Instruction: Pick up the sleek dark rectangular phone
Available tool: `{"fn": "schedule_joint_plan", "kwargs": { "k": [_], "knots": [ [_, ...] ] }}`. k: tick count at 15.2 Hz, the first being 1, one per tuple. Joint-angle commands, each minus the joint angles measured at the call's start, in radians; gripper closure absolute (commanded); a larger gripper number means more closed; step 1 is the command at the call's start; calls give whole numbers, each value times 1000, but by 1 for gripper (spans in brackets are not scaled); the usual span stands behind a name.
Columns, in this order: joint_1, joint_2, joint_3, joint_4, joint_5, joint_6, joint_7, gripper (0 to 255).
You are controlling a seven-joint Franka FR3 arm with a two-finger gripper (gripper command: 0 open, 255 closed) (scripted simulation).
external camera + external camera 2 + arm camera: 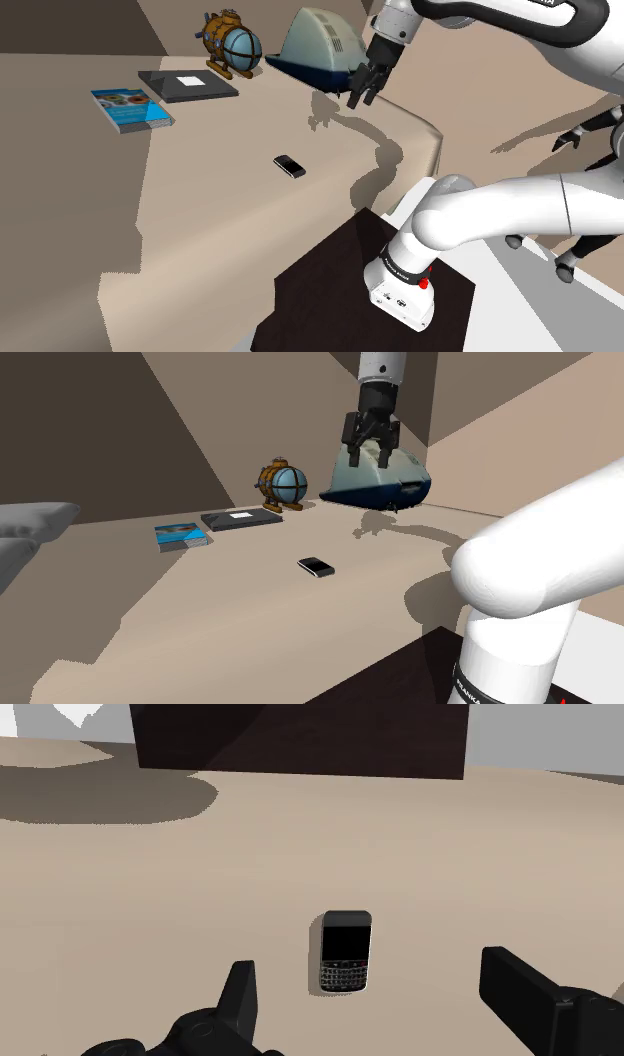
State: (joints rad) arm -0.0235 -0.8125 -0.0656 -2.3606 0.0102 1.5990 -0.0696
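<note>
A small black phone [289,166] with a dark screen and a keypad lies flat on the beige table [220,210]; it also appears as the phone [316,566] and the phone [346,952]. My black gripper [362,88] hangs high above the table, up and to the shoulder view's right of the phone. In the second exterior view the gripper [368,440] hovers well above the surface. The gripper [385,1004] is open, its fingers wide apart, with the phone lying far below between them and nothing held.
At the back of the table stand a round brown and blue model [229,43], a blue and grey domed appliance [318,50], a flat dark book [187,85] and a blue-covered book [131,109]. My dark stand [360,290] is at the lower right.
</note>
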Motion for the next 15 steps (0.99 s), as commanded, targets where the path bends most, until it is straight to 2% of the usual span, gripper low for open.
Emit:
{"fn": "schedule_joint_plan", "kwargs": {
  "k": [1,8,15],
  "knots": [
    [0,0,0,0,0,0,0,0],
    [19,123,45,-128,-6,244,20,0],
    [32,320,88,-189,-23,495,50,0]
  ]
}}
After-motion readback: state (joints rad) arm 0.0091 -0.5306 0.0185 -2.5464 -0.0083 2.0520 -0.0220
